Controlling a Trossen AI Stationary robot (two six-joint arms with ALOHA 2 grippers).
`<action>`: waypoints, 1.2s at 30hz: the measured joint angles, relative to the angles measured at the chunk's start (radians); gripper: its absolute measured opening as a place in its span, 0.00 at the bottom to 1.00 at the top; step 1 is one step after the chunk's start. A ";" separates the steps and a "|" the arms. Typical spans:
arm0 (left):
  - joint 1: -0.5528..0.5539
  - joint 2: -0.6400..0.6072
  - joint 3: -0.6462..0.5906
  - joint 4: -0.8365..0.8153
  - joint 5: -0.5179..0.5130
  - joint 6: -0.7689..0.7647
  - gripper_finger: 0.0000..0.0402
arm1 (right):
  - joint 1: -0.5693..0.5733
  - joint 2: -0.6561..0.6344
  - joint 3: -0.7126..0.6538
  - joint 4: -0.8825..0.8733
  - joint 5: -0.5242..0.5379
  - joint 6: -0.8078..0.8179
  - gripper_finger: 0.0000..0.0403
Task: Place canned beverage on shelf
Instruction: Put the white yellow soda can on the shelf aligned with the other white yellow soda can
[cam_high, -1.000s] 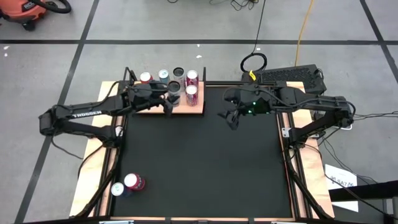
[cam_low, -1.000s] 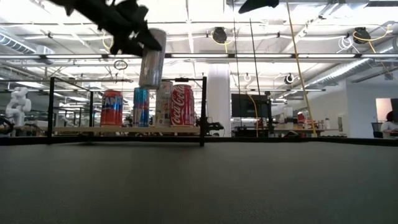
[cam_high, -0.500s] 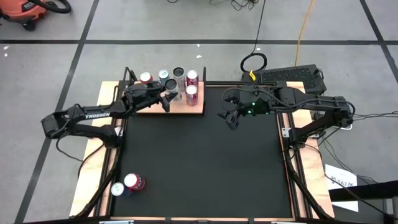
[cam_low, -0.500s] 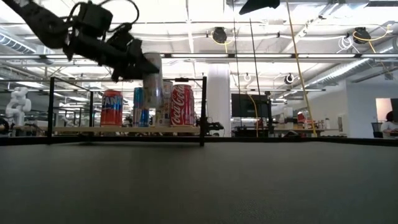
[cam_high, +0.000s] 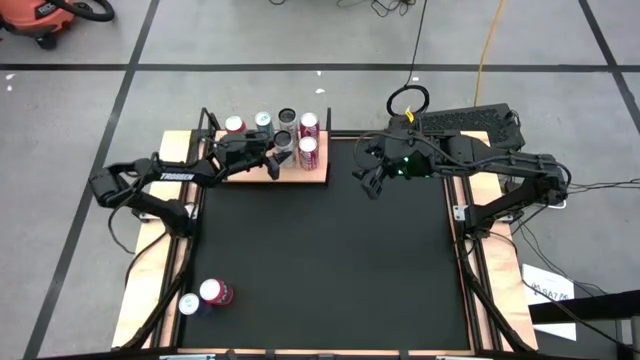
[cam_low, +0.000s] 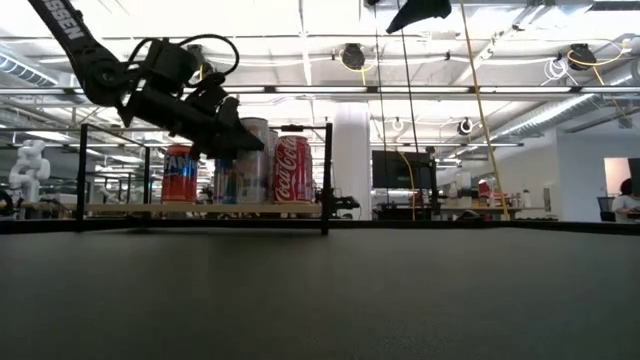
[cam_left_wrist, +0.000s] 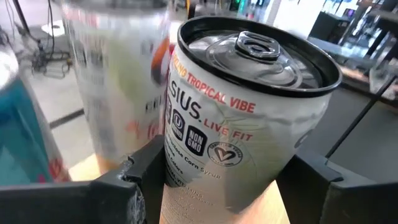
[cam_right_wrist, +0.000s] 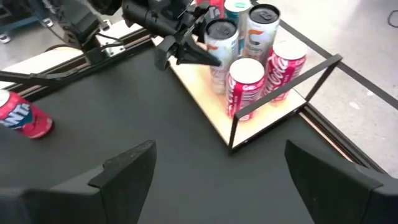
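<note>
black mat (cam_high: 320, 250) across the table, wooden strips along both sides, grey tiled floor around, bright open hall with ceiling lights behind in the low view.

at the far left corner of the mat: wooden shelf (cam_high: 315, 176) with thin black posts, several cans standing on it. back row seen from above: red-topped can (cam_high: 234, 125), blue can (cam_high: 263, 121), dark-topped can (cam_high: 288, 116), red cola can (cam_high: 309, 123). second red cola can (cam_high: 307, 150) in front, near the shelf's right end.

left gripper (cam_high: 272, 157) reaching in over the shelf from the left, fingers (cam_left_wrist: 146, 168) pinching a silver can (cam_left_wrist: 242, 118) around its body; lettering "tropical vibe" readable in the left wrist view. silver can upright or nearly so, in among the other cans, just left of the front cola can; whether its base touches the shelf, cannot tell.

right gripper (cam_high: 370, 186) hovering above the mat to the right of the shelf, well apart from it, fingers (cam_right_wrist: 127, 168) spread wide, nothing between them.

near the front left corner of the mat: red can (cam_high: 215, 292) and blue can (cam_high: 189, 304), side by side, touching or nearly.
</note>
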 joint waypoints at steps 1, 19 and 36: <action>0.002 0.004 -0.001 -0.002 0.001 -0.005 0.57 | -0.005 0.000 0.000 0.000 0.000 0.000 0.86; 0.005 0.003 0.000 0.000 -0.068 0.023 0.76 | -0.057 0.000 0.000 0.014 -0.001 -0.003 0.86; 0.004 -0.007 0.001 -0.026 -0.022 -0.010 0.81 | -0.058 0.000 0.000 0.015 -0.008 0.009 0.86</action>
